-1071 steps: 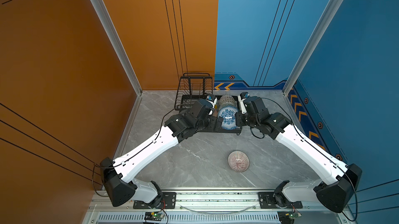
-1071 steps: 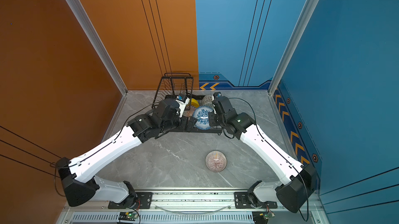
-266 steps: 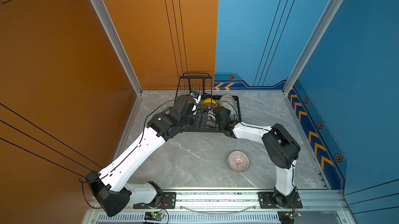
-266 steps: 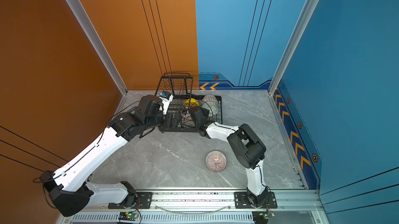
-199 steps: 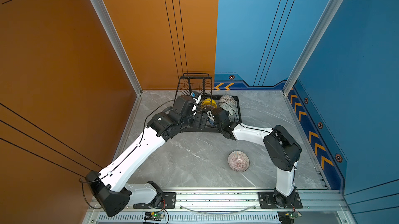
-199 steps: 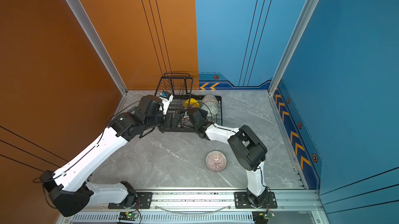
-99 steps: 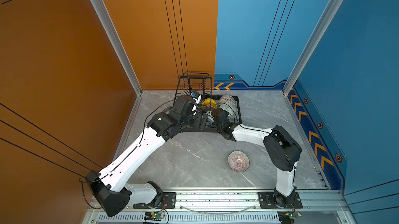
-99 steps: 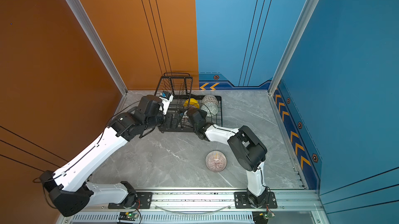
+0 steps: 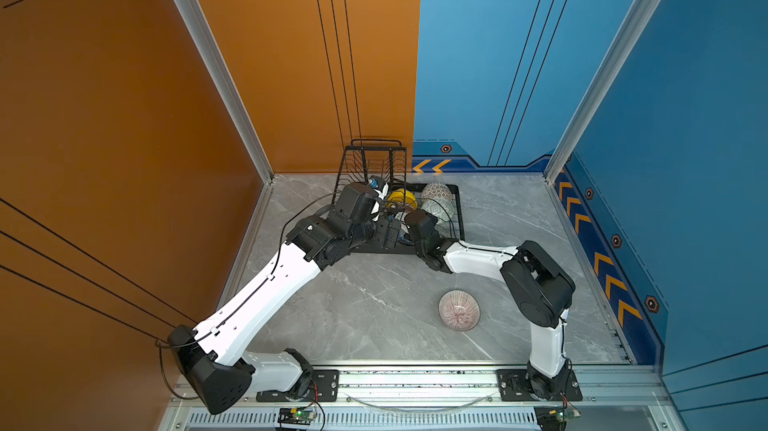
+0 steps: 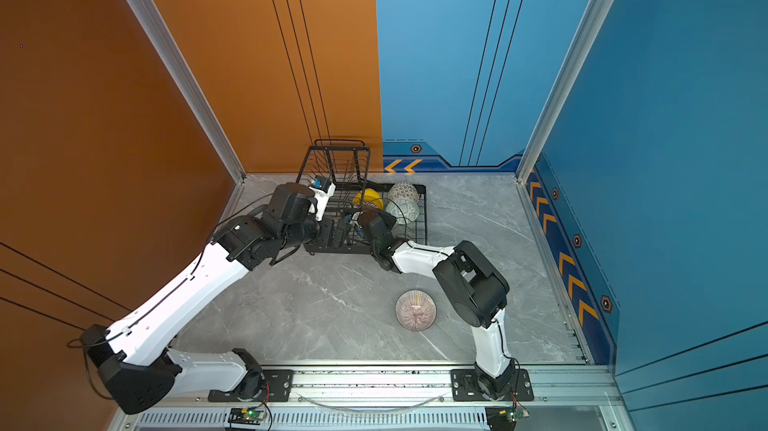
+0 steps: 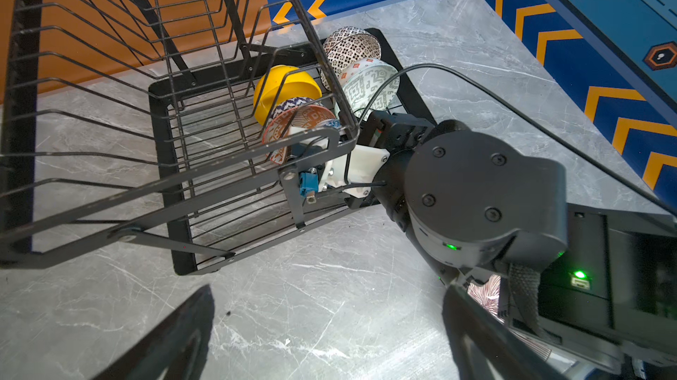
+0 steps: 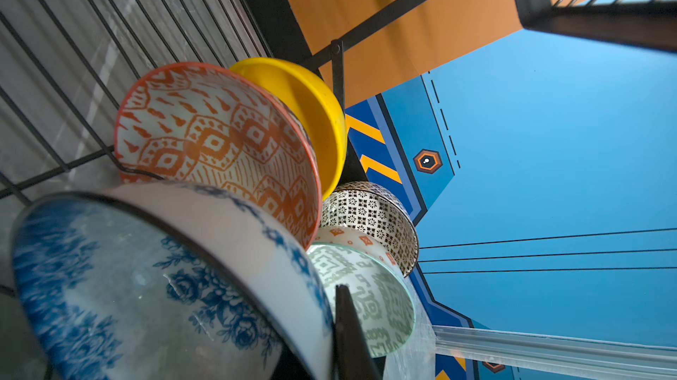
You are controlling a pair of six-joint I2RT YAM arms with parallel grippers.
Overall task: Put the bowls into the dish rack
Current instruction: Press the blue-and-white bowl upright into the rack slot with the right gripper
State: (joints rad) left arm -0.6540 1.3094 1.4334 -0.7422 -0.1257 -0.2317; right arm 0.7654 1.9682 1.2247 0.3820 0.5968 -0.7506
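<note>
- Clenching the thin dark rim of the glossy blue-white floral bowl [image 12: 146,286], the right gripper [image 12: 340,305] sits low inside the dish rack [image 11: 161,176]. One slim black finger lies against the bowl's white outer wall.
- The rack is a flat black metal frame with a floor of thin parallel wires, plus a taller basket tier of bent wire.
- Just beyond the held bowl, away from the gripper, the orange-white geometric bowl [image 12: 219,147] stands on edge and touches it. The smooth plain yellow bowl [image 12: 311,110] is tucked close behind that.
- Beside the finger on its other side, the pale green patterned bowl [image 12: 366,286] leans on edge. The dark-white fine-patterned bowl [image 12: 370,213] is right behind it, in the same tray.
- The left gripper [image 11: 326,288] hangs released outside the rack's frame, its two dark fingers spread wide with only bare surface between them. The raised basket tier is just ahead of it.
- The pink radial-striped bowl [image 9: 459,310] rests mouth up on the grey veined stone-look table [image 9: 365,308], well apart from both grippers and outside the rack.
</note>
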